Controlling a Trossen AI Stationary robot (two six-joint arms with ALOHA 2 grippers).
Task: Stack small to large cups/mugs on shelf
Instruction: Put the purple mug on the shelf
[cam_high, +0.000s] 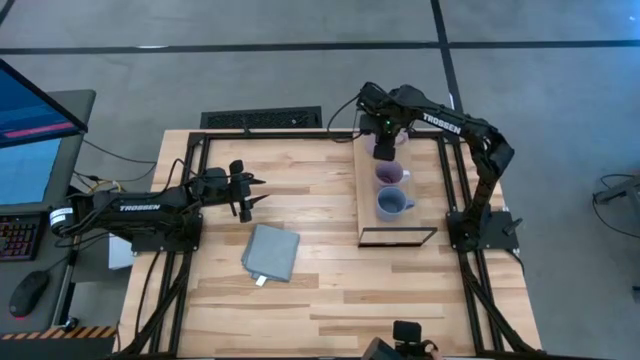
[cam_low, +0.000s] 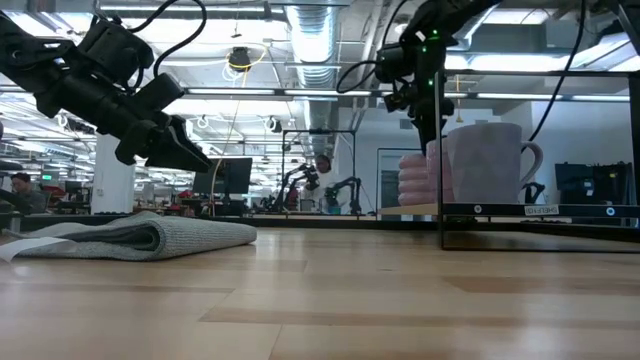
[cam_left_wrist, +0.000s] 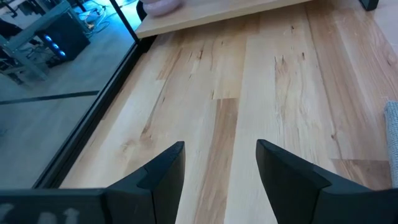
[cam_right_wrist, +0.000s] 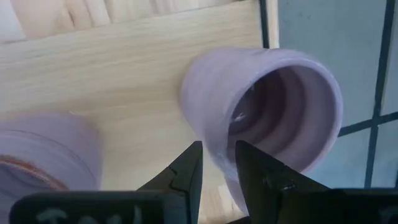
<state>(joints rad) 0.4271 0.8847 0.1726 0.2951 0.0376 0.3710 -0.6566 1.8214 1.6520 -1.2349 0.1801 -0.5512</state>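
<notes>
Table (cam_high: 330, 300): striped wood, both arms over it. A grey folded cloth (cam_high: 271, 252) lies left of centre, not part of the job.

Shelf (cam_high: 368, 215): pale narrow board on a black wire frame, at the right of the table, its long axis running near to far. Three mugs are lined along it: the blue-grey mug (cam_high: 391, 203) nearest, a lavender mug (cam_high: 389, 174) in the middle, and a second lavender mug (cam_right_wrist: 267, 106) at the far end, mostly hidden from above under the right arm.

Right gripper (cam_right_wrist: 218, 163): over the far end of the shelf, part open around the rim wall of that far mug, one finger inside the mouth and one outside. The mug's open mouth is seen facing the wrist camera; it is not lifted.

Left gripper (cam_left_wrist: 219, 163): well left of the shelf, above bare tabletop, fingers part open, nothing between them.

Judged: the right arm is the nearer one by far, and the coming move turns on the near-far line of the shelf, along which the mug about to be gripped lies farthest.
</notes>
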